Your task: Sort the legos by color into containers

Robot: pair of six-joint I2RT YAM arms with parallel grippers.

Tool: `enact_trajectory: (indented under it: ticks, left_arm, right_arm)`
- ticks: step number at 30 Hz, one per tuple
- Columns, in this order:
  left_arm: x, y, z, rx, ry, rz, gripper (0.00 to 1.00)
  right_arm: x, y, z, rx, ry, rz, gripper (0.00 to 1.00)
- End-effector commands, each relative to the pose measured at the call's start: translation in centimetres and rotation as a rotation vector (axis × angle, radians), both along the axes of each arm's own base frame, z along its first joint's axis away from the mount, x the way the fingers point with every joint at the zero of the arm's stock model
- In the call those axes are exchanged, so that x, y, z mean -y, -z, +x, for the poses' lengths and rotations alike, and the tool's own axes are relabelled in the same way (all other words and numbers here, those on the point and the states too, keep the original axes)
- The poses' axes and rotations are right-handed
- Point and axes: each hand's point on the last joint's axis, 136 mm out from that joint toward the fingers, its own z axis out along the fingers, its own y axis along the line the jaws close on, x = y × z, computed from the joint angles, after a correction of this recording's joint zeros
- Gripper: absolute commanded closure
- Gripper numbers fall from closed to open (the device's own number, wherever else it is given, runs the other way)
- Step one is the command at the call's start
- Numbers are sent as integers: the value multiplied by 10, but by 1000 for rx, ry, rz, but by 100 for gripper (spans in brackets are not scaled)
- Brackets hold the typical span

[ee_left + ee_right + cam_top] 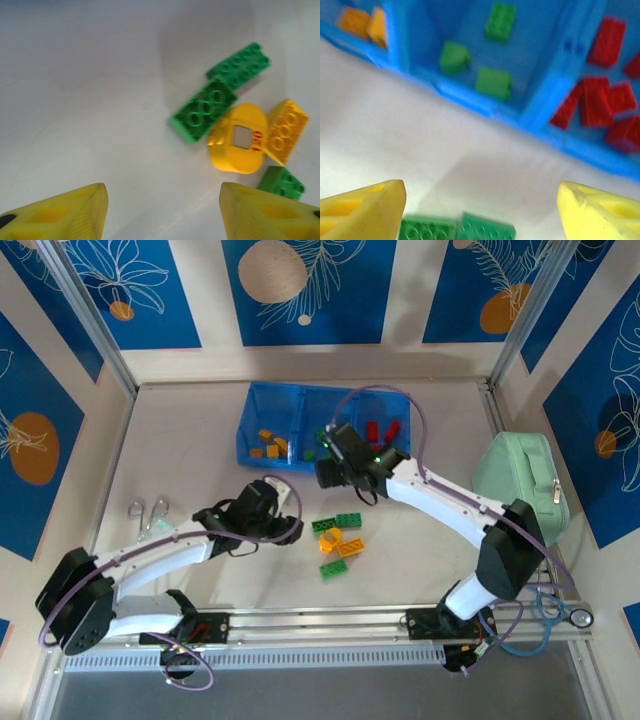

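Green and yellow bricks (337, 536) sit loose on the table (180, 440), near the blue bin (262, 405). Left gripper (162, 200) gapes empty facing them; right gripper (482, 200), open too, hovers by the bin. Next: pinch one brick squarely.

loose legos (332, 540) lie on the table (200, 440) before the bin (262, 400).

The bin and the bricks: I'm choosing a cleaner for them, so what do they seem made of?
The bin looks like glossy blue plastic, possibly translucent: thin moulded walls and dividers. The bricks look like hard, smooth plastic with a slight sheen: crisp moulded studs, saturated colour.
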Motion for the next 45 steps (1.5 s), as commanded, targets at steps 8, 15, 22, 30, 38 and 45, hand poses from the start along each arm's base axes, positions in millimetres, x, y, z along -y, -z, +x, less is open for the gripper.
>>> enact_trajectory:
  ticks: [8,15,22,30,38,45]
  left_arm:
    - [77,-1,-24,-23,251,-13,40]
    - [93,24,-35,-57,304,97,41]
    - [99,40,-32,-65,302,177,43]
    - [89,48,-23,-47,251,246,44]
    - [91,56,-23,-67,252,259,44]
    - [88,63,-21,-65,249,288,45]
  right_arm:
    - [51,0,-27,17,193,191,20]
    - [91,4,-44,27,296,292,20]
    - [110,13,-58,25,343,345,20]
    - [115,17,-62,19,351,363,20]
    - [113,19,-62,15,348,375,20]
    - [114,21,-63,14,354,373,20]
